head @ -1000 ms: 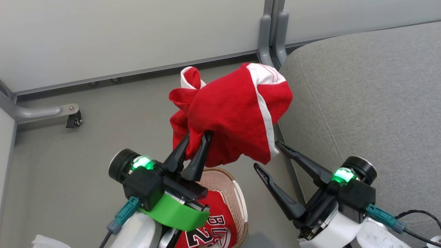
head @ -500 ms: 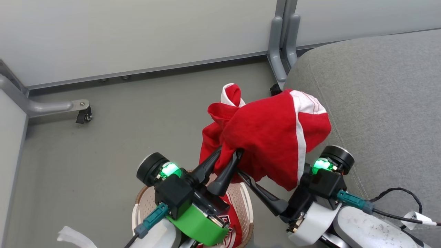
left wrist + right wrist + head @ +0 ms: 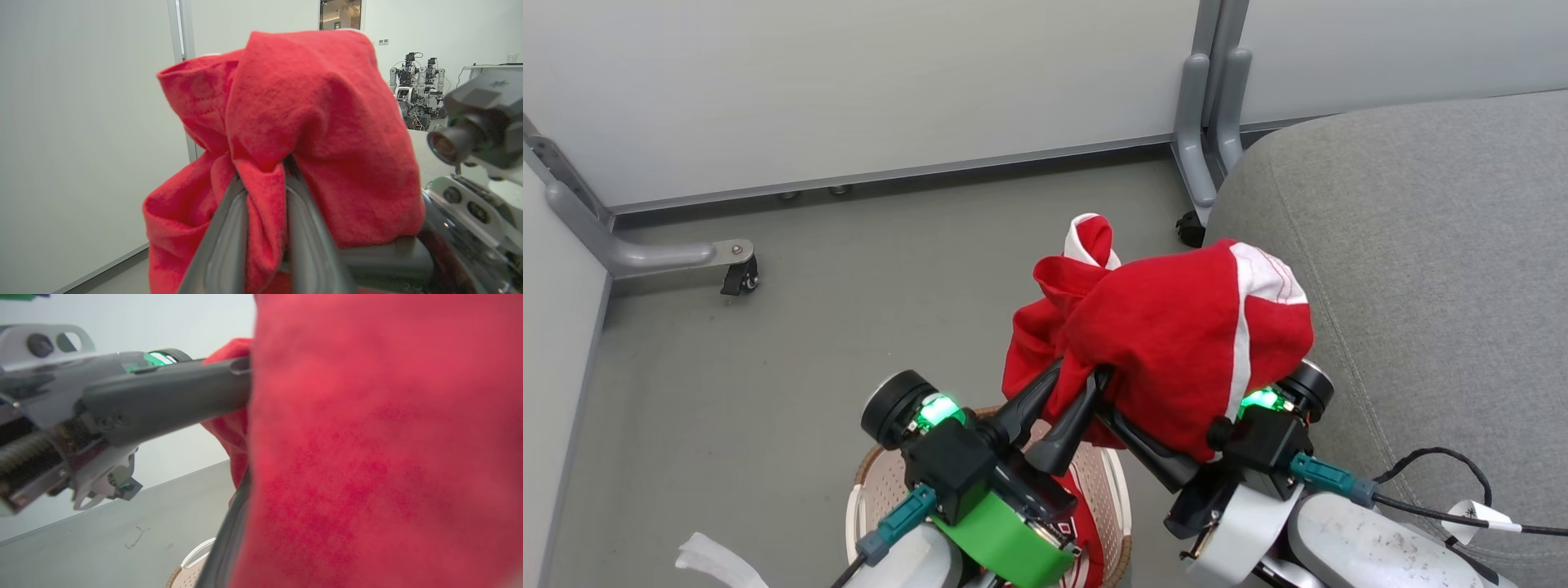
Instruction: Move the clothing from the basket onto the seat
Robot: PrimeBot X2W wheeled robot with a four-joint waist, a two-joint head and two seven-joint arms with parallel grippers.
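– Shorts (image 3: 1176,343) were seen held aloft in a bunch, above the floor (image 3: 849,327) between the basket (image 3: 862,482) and the seat (image 3: 1421,286). Their right side hung just at the seat's rounded edge. Nothing had yet been laid on the cushion.

– By what were they held?

– A fold of the red cloth was seen pinched between the fingers of the left gripper (image 3: 1078,377), as it had been a second before.

– And what had changed?

– The right gripper (image 3: 1119,425) had been spread wide and clear of the hem a second earlier. It had since been brought in under the cloth and clenched. Its fingers were mostly covered by the fabric, so it could not be told whether any cloth was caught between them.

– What was meant by that for the task?

– A hand-over was judged to be sought, so that the shorts could be taken by the right gripper before being lowered onto the seat. The head camera had itself been shifted, so little could be said of the shorts' own travel. The jersey (image 3: 1086,523) was seen lying in the basket, so the task was judged to be less than half done.
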